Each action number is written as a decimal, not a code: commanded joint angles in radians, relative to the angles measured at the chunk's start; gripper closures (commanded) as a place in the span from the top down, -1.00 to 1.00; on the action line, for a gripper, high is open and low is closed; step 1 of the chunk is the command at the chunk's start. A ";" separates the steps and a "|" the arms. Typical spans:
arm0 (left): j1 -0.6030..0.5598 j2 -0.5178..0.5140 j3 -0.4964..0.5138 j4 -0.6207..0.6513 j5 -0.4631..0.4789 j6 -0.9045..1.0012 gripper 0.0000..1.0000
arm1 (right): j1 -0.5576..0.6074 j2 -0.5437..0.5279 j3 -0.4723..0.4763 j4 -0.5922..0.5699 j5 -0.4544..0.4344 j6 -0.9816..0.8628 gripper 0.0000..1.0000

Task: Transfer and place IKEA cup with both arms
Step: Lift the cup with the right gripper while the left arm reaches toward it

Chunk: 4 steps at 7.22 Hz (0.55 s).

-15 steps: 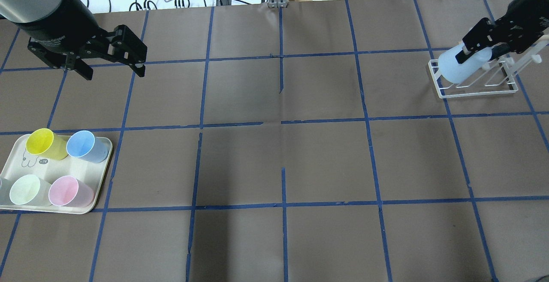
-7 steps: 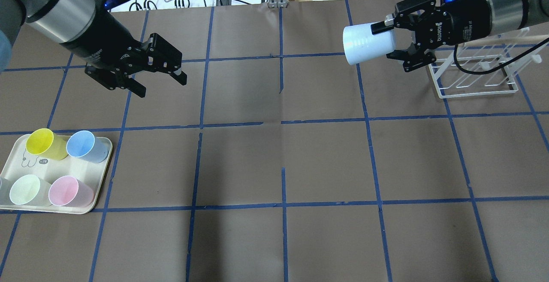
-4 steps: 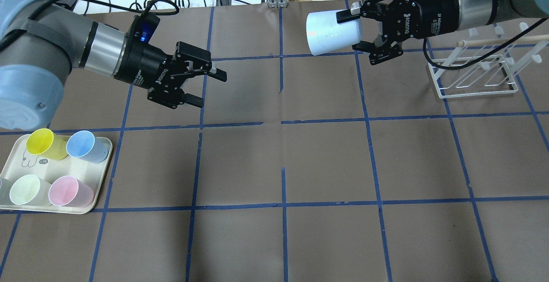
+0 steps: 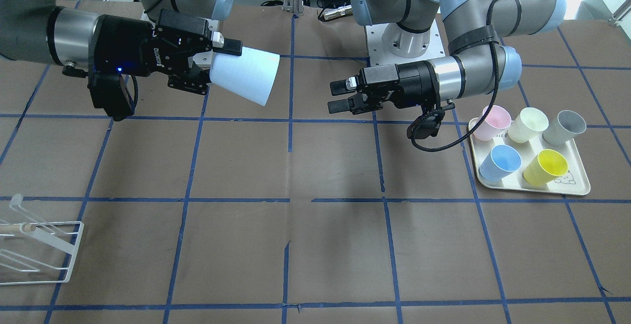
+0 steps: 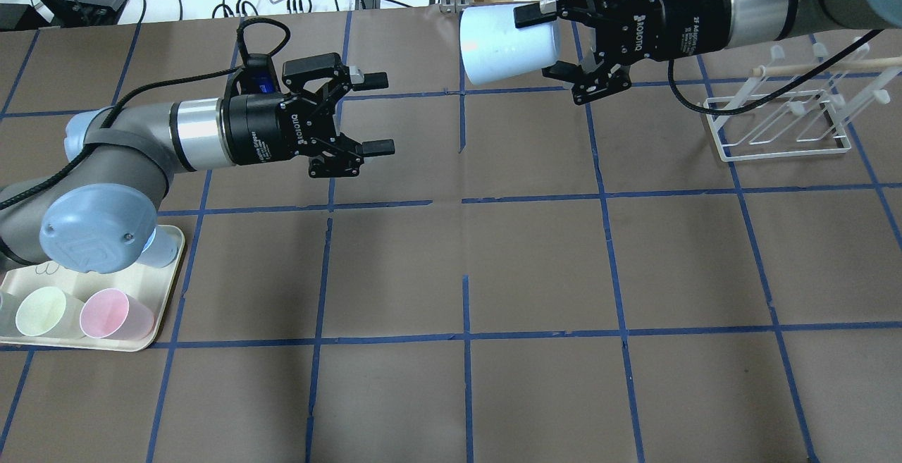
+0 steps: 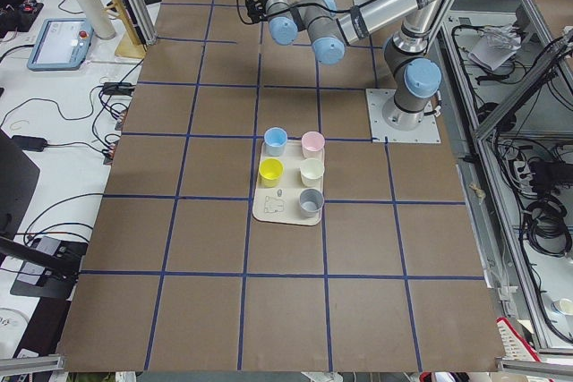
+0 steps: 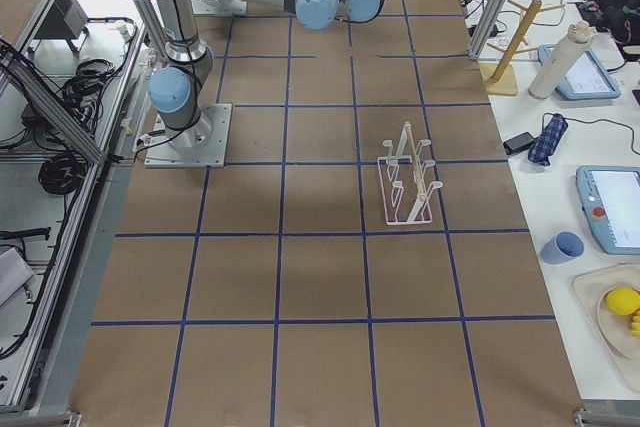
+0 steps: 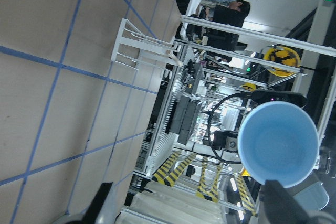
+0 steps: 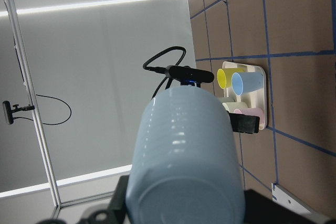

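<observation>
**One pale cup [image 4: 249,75] aloft, five others on one tray [image 4: 577,188]**

Front view: the right gripper [image 4: 217,65] pinches the pale cup sideways above the table [image 4: 315,166]. The left gripper [image 4: 339,96], fingers spread, faces it, apart.

Overhead: one wire rack [image 5: 775,128] stands on the table.

Table [image 5: 535,258] was brown paper with a blue tape grid; beige tray [image 4: 537,189] sat near one end, white wire rack [image 5: 786,155] near the other.

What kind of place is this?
Probably a robotics lab workcell: a left arm and a right arm mounted on a table gridded with blue tape, a teach pendant on the side bench, cable bundles alongside.
</observation>
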<state>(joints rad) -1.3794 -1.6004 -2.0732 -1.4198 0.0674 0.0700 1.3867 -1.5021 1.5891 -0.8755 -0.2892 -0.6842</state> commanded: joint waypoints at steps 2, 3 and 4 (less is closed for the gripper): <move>-0.091 -0.036 -0.004 0.004 -0.170 -0.004 1.00 | 0.050 -0.038 0.031 0.023 0.008 -0.009 0.23; -0.110 -0.038 -0.002 0.004 -0.172 -0.004 1.00 | 0.054 -0.040 0.031 0.017 0.011 -0.009 0.24; -0.113 -0.036 -0.004 0.004 -0.170 -0.001 1.00 | 0.054 -0.038 0.031 0.010 0.012 -0.012 0.24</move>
<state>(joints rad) -1.4785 -1.6359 -2.0765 -1.4160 -0.0975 0.0666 1.4363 -1.5400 1.6176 -0.8586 -0.2793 -0.6934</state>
